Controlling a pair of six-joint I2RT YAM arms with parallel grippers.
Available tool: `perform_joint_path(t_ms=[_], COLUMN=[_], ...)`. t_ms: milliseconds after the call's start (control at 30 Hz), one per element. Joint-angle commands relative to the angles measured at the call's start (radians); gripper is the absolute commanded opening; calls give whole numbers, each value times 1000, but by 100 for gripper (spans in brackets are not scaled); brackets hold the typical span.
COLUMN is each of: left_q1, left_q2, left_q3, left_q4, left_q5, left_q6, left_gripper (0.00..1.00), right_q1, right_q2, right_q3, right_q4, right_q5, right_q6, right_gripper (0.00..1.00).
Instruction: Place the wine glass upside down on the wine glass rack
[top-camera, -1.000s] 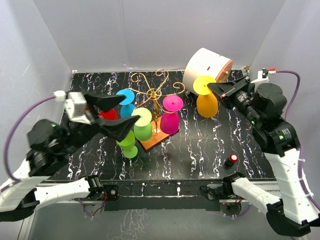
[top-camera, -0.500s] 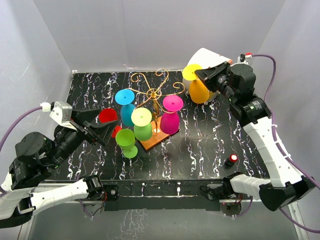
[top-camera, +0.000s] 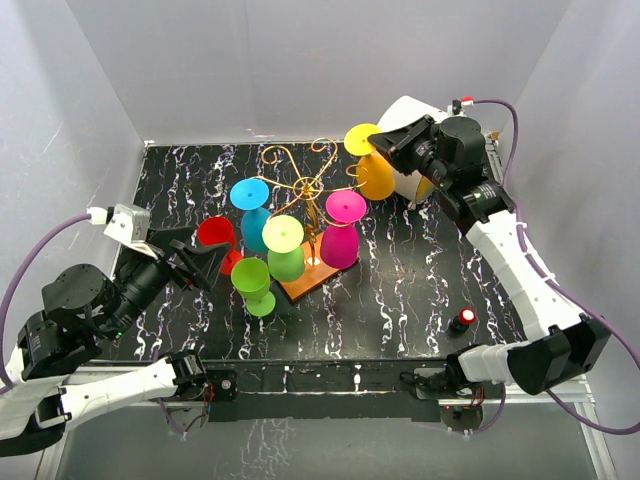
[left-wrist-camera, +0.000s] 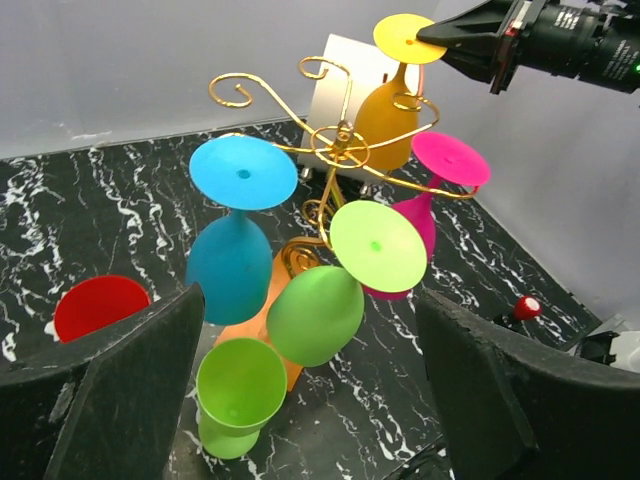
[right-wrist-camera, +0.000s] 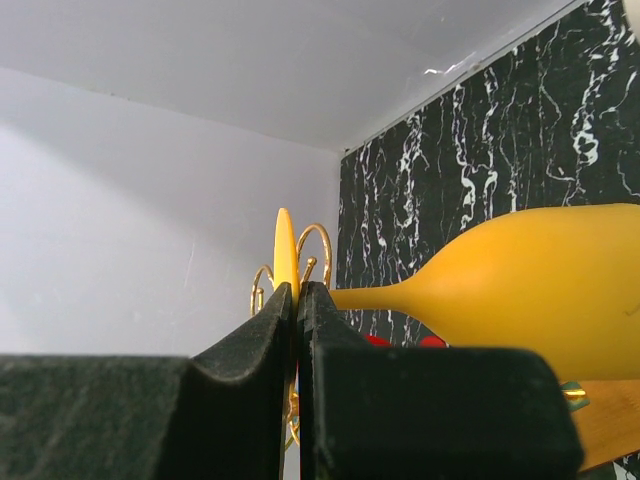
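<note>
Left gripper: at 8 o'clock from the wine glass rack, high over the table, fingers spread wide and holding nothing.
Red glass: on the table at 9 o'clock from the rack, just beyond the left fingers; its pose was hard to tell.
Lime glass: stood mouth-up on the table at 7 o'clock, off the rack.
Blue glass: hung bowl-down at 9 o'clock.
Light green glass: hung bowl-down at 6 o'clock.
Wine glass rack: gold scroll arms on a wooden base, mid-table.
Magenta glass: hung bowl-down at 4 o'clock.
Yellow wine glass: in the air at 2 o'clock from the post, foot up and bowl down, slightly tilted. Its stem was close beside a gold scroll arm; whether it was inside the loop could not be told.
Right gripper: fingers clamped on the thin edge of the yellow foot disc, the wrist view showing them pinched tight.
White cylinder: behind the right gripper at 2 o'clock.
Step in hand: probably carrying the inverted glass onto a free arm.
Next move: likely to slide the stem sideways into the loop, lower until the foot rests on the wire, then let go without knocking the magenta glass.
</note>
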Motion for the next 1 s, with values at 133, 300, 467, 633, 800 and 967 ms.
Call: perform_joint_path(t_ms=[133,300,467,633,800,967], left_q1=[-4,-4,-4,-4,-4,-4], left_q2=[-18,-24,-23,-21,-24,-19], left_q3=[-18,-31,-35,-51,-81,-106], left_q4=[-83,-91,-94,-109,-135,-160], left_q5=[-103,-124,-139,-153,-178,-228], left_q6=[-76,-97,-105,-130,-183,-234], left_gripper=[85,85,86,86,85,85], right_q1=[7,8,9,10,10,10], right_q2=[48,49,54,59,50,44], right_q3=[38,32,28,19,23,23], right_q4=[100,95,96,97,86,66], right_q5=[-175,-221,-271,-307,-325,-362], right_q6=[-3,-5,-10,-12,-29,-53], right_gripper=[0,0,0,0,0,0])
